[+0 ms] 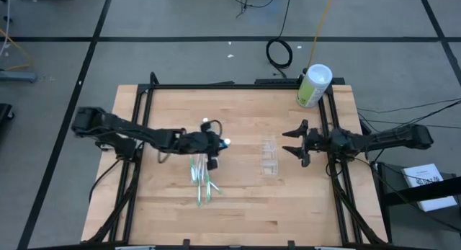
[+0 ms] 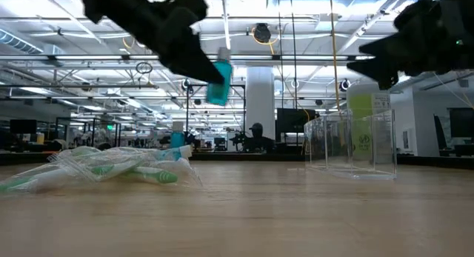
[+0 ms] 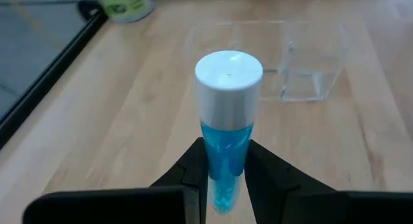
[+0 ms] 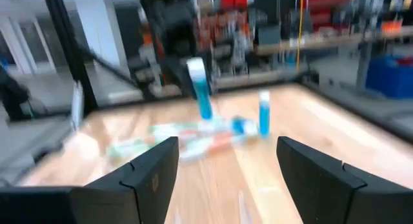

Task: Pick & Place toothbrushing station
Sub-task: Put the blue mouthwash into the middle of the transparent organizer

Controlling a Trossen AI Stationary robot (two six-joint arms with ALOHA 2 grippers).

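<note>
**Toothpaste tube in transit: hazards and stock count**

Toothpaste tube (image 3: 227, 121), blue body with a white cap: held off the table by the left gripper (image 3: 226, 179), jaws narrowed onto the lower body, cap end leading. In the high view it hangs above the middle of the table, between the toothbrush pile (image 1: 202, 181) and the clear cup (image 1: 269, 157), and apart from both.

Hazards, as judged:
- Grip sits low on a smooth round tube; the long capped end could swing or slide out on the way across.
- Clear cup is light and hard to see. A tube lowered off-centre may strike its rim and push or tip it.
- Right gripper (image 1: 294, 143), jaws spread wide and holding nothing, hovers just beside the cup. Both arms meeting there risks contact.
- Wrapped toothbrushes lie crossed and overlapping; lifting one later may drag its neighbours.

Count:
- Blue tubes: one in the grip; a second tube (image 2: 176, 135) stands on the table behind the pile.
- Clear cup: one, right of centre.
- Toothbrushes, green and white: several in one heap; exact number cannot be told.
- Pale-green canister (image 1: 313, 85), white lid: one, at the far right corner.
- Arms: two.
</note>
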